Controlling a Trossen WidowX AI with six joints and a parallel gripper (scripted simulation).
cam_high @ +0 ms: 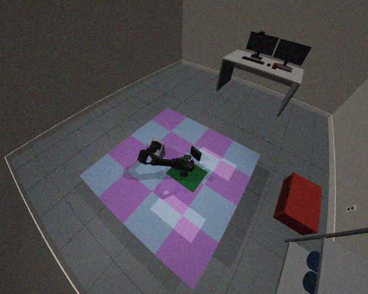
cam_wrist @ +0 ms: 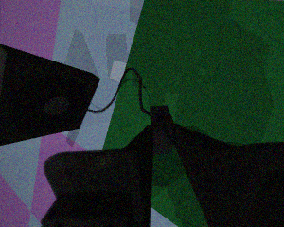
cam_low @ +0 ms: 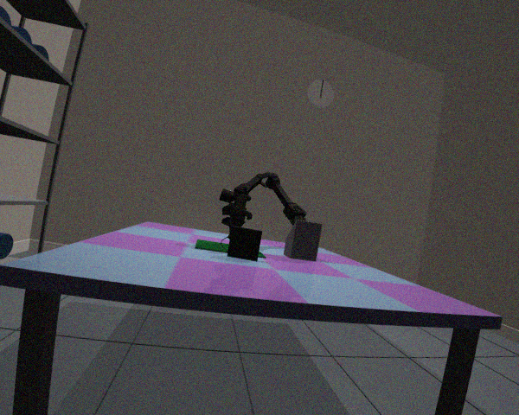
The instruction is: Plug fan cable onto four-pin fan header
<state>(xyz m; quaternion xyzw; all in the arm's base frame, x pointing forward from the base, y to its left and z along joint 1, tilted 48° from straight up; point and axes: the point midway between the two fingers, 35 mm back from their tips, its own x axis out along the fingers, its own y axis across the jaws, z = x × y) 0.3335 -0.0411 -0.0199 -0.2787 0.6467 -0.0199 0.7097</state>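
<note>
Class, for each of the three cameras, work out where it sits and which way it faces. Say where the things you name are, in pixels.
Top: high above, angled down at the table [cam_high: 178, 253]; whole arm [cam_high: 170, 163] shows.
Exterior: low beside the table [cam_low: 251, 301], facing across it; arm [cam_low: 284, 198] in profile.
Wrist: on the arm, facing past the end effector's dark fingers.
All share the green board [cam_high: 195, 183] [cam_low: 208, 245] [cam_wrist: 208, 61].
</note>
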